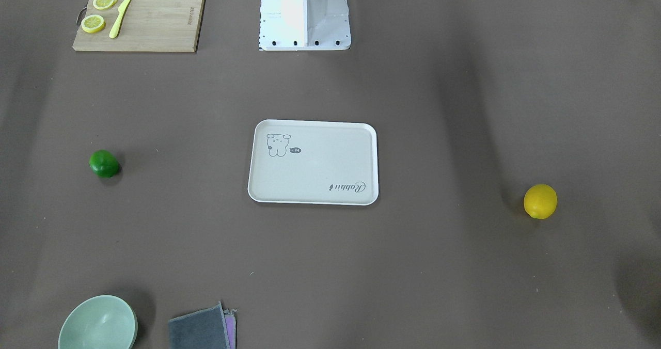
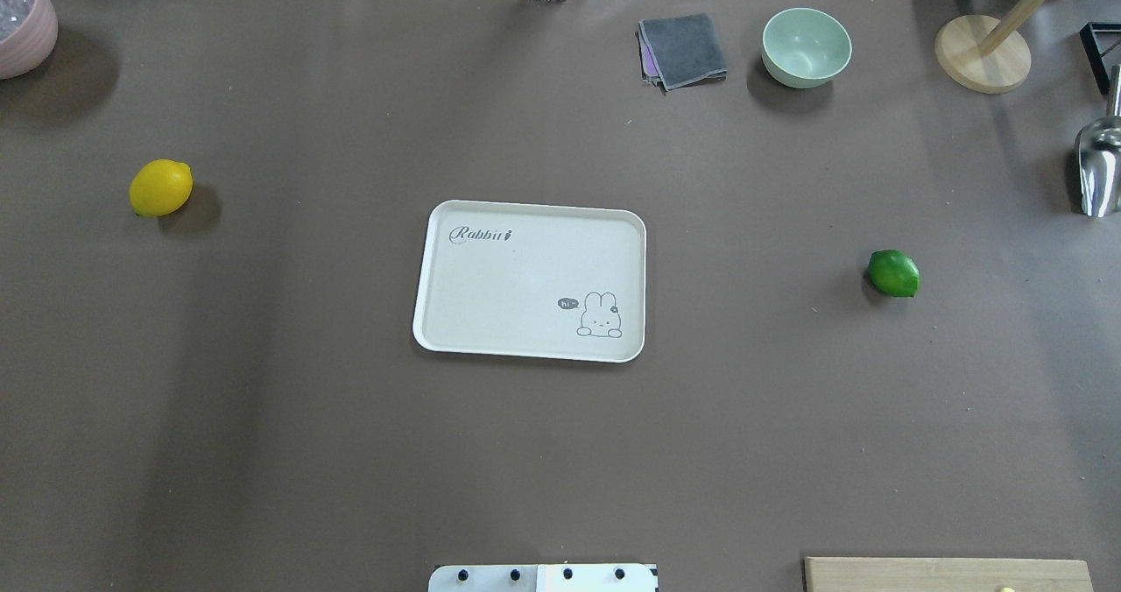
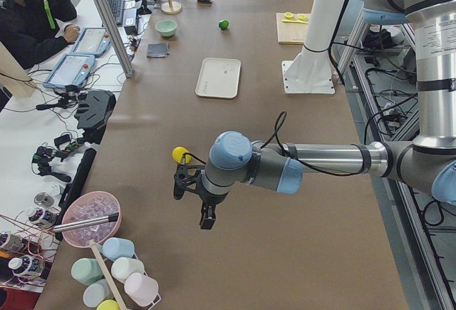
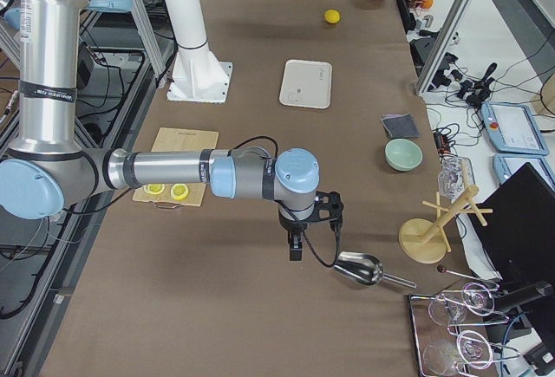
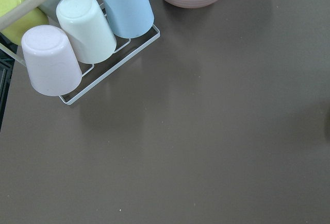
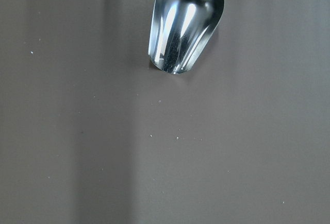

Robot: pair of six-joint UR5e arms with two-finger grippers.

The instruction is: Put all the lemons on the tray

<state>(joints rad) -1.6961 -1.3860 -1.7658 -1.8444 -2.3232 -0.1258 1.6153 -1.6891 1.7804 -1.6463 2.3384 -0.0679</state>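
The cream tray point(image 2: 525, 268) with the rabbit drawing lies in the middle of the table and holds nothing. The yellow lemon point(image 2: 160, 187) lies on the table far to its left in the overhead view. The green lemon point(image 2: 893, 273) lies far to its right. My left gripper point(image 3: 206, 217) shows only in the exterior left view, hanging above the table near the yellow lemon point(image 3: 180, 155); I cannot tell whether it is open. My right gripper point(image 4: 295, 247) shows only in the exterior right view, above the table near a metal scoop; I cannot tell its state.
A wooden cutting board point(image 1: 155, 21) with lemon slices point(image 1: 93, 24) and a yellow knife point(image 1: 120, 16) lies near the robot base. A green bowl point(image 2: 806, 46), grey cloth point(image 2: 684, 49), wooden stand point(image 2: 981, 53), metal scoop point(image 2: 1099, 167), pink bowl point(image 2: 22, 18) and cup rack point(image 5: 87, 33) line the edges.
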